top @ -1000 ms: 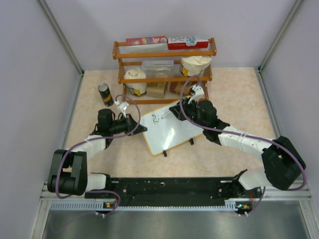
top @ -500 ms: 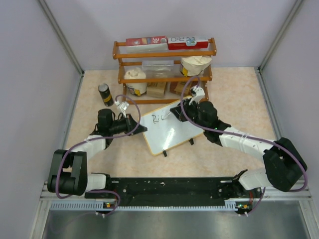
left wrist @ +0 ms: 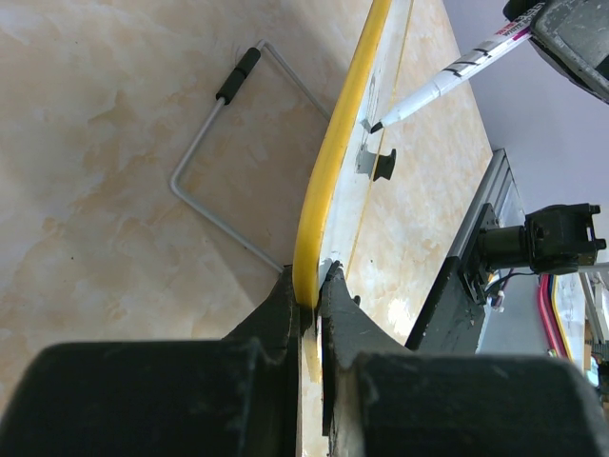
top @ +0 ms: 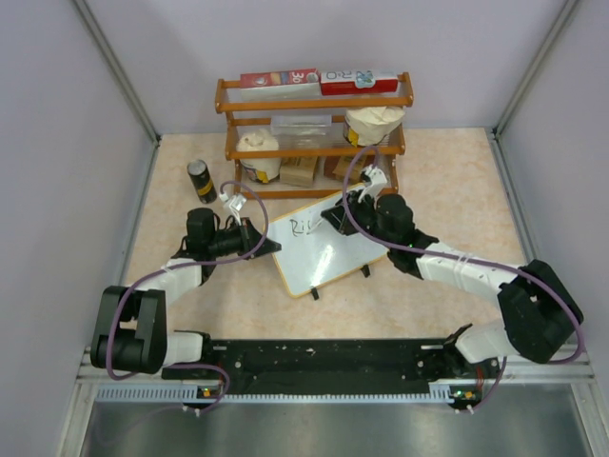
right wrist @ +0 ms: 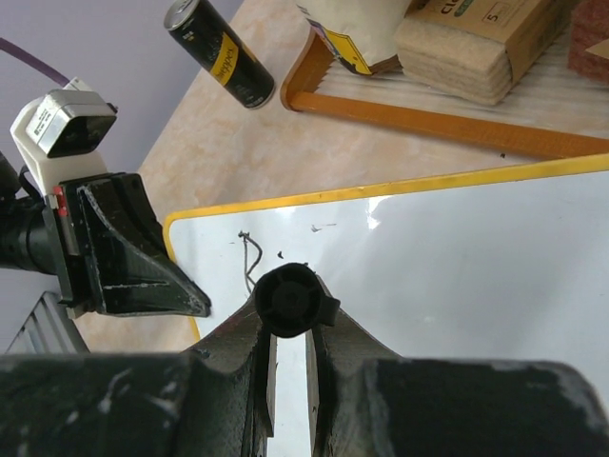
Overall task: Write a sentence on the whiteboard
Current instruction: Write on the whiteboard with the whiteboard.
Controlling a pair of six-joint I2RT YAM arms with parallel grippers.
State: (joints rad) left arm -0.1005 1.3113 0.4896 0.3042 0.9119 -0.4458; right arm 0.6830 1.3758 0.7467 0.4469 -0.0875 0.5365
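The whiteboard (top: 325, 249) sits in the middle of the table (top: 447, 181), turned at an angle, between the two arms and just in front of a wooden rack (top: 314, 138). The wrist views show its rim as yellow. A few black marker strokes, the writing (top: 303, 226), sit near its far left corner; they look like "Ri" and a little more, too small to read for certain. The right gripper (top: 335, 215) is clenched around a marker (left wrist: 447, 81), whose black tip meets the board's face beside those strokes. From the right wrist, the marker's round black end shows pinched between the two fingers (right wrist: 249, 352). The left gripper (left wrist: 312, 286) is clamped on the board's left edge, one finger on each side of the rim. On the board's back side, a bent wire leg (left wrist: 205, 157) with a black tip rests on the table. A black can (top: 201, 181) stands to the left of the rack, well apart from the board. Red and white boxes (top: 319, 79) lie along the rack's top shelf, with bags and cartons on the shelves below.
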